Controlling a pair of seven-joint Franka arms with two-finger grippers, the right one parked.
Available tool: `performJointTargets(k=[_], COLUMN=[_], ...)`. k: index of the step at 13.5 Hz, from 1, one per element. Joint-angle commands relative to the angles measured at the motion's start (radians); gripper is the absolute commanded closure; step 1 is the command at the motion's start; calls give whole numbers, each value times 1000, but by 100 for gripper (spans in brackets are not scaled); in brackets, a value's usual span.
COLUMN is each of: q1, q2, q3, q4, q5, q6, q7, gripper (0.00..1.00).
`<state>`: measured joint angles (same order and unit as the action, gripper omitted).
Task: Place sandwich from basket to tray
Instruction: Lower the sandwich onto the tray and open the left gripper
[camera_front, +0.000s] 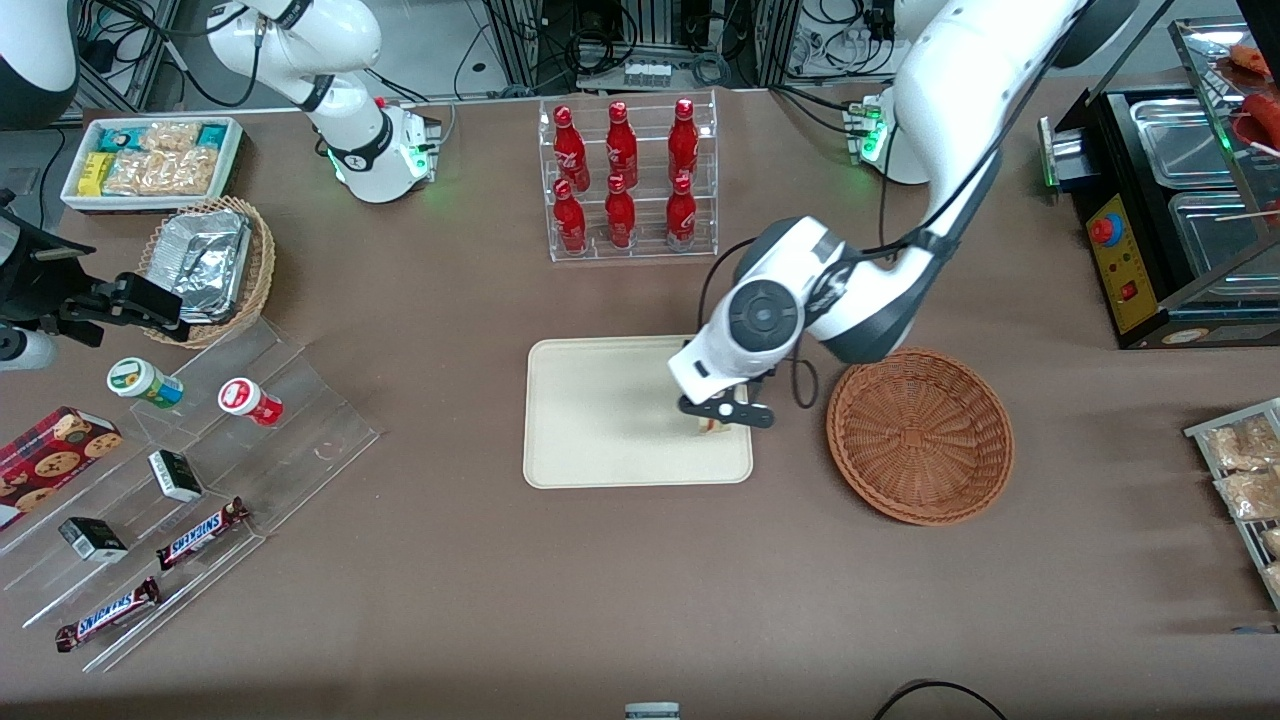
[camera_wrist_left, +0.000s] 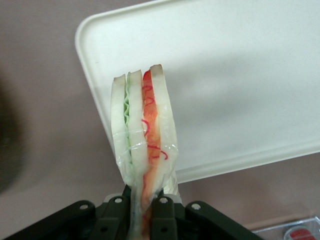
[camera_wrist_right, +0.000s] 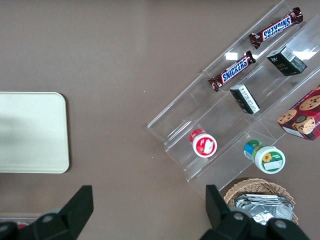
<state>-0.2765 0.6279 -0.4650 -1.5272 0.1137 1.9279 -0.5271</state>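
- Brown table (camera_front: 450, 560) under the rig; cable clutter and racks along the edge farthest from the front camera.
- I've got the gripper (camera_front: 727, 411) over the tray (camera_front: 600, 420), at the tray edge nearest the basket (camera_front: 920, 435). Fingers pinched narrow on the sandwich (camera_wrist_left: 145, 135).
- Wrist view: sandwich is held by one end, its long axis running straight out from the fingers (camera_wrist_left: 162, 220). Layered cut edge faces the wrist camera: pale bread, green band, then red-orange band. Clear wrap shows around it.
- Wrist view also puts the sandwich's free end over the tray, just inside its edge. I can't tell whether it touches the tray or hangs above it.
- Front view shows only a small pale sliver of sandwich under the gripper; the arm's wrist covers the rest, so orientation can't be read there.
- Front view gives what the wrist view doesn't: the basket just beside the tray, toward the working arm's end, with nothing in it.
- Right wrist view catches one end of the tray, no sandwich, no empty basket.
- Also on the table: bottle rack (camera_front: 627, 180) with red bottles, farther from the front camera than the tray; clear stepped shelf (camera_front: 200, 480) with Snickers bars (camera_front: 200, 533) toward the parked arm's end.
- Finger bases are cut off in the wrist view.
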Motion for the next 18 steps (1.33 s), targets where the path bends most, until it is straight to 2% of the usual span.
performJointTargets(k=[1,10,13,17,18], q1=[-24,-46,-52,-56,-58], q2=[73,150,188,202,202], q3=[8,11,11,11,11], q4=[85,114,124,127,127], q5=[31,43,104,110,110], q6=[-12,81,131,137,137], q7=[-14,-31,-86,-102,-117], gripper=[100,100,100,100,58])
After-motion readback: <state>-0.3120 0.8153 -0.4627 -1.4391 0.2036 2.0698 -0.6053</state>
